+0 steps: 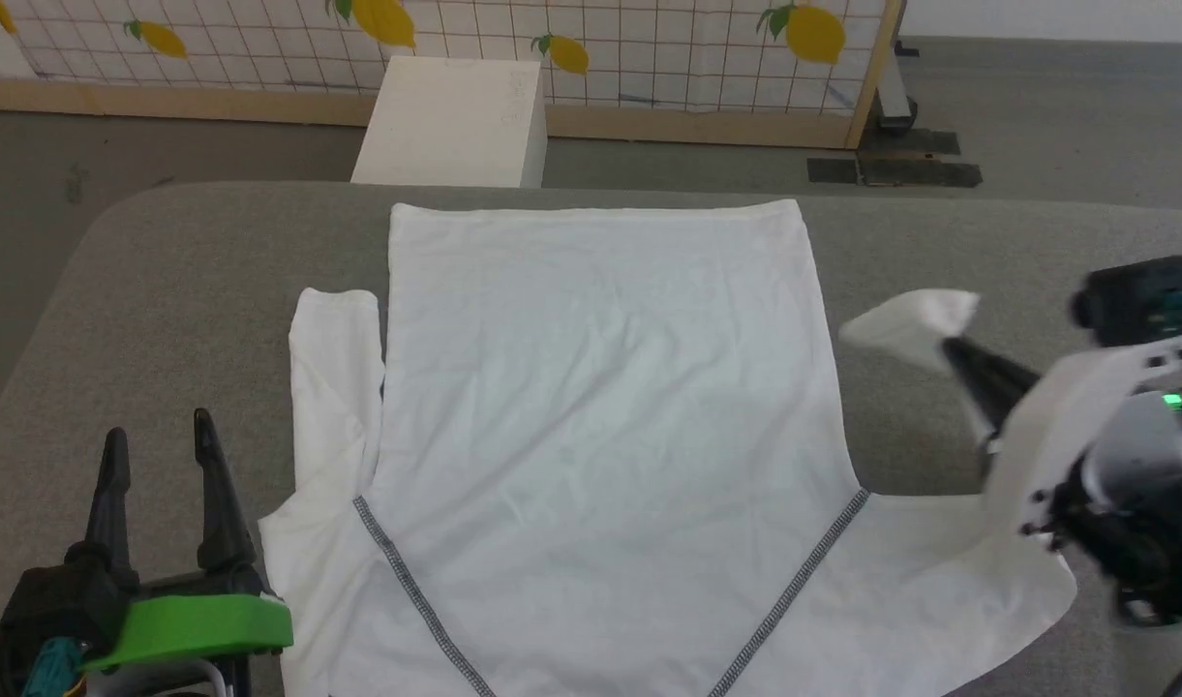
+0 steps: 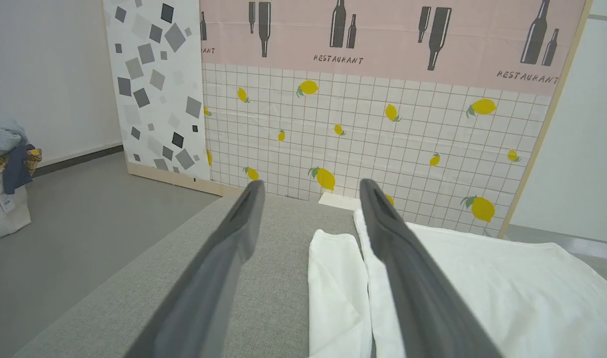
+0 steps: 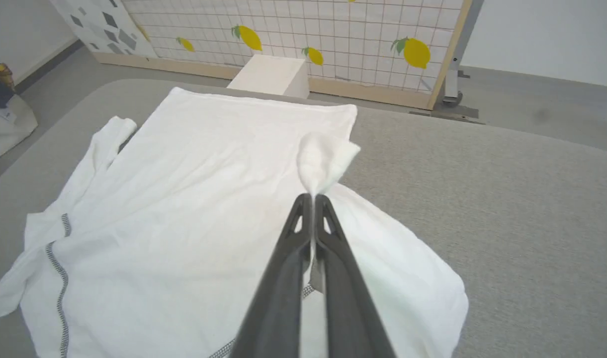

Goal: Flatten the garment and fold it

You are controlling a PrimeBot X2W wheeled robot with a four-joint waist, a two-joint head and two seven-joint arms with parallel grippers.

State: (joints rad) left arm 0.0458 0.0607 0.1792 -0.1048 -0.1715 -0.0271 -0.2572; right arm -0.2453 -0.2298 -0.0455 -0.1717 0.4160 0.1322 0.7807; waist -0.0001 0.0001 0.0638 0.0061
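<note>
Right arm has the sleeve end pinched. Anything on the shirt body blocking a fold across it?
Nothing visible does. The garment lies bare on the grey table, the right gripper shut on the sleeve end beside its right edge. The white box stands beyond the table's far edge.

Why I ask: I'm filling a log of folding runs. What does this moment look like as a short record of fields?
surface: grey padded table
garment: white long-sleeved shirt, body spread flat, hem toward the far edge
left sleeve: doubled alongside the body
right sleeve: cuff lifted off the table
left gripper: open, holding nothing, beside the left sleeve
right gripper: shut on the right sleeve's cuff
behind table: white box, lemon-print screen
</note>
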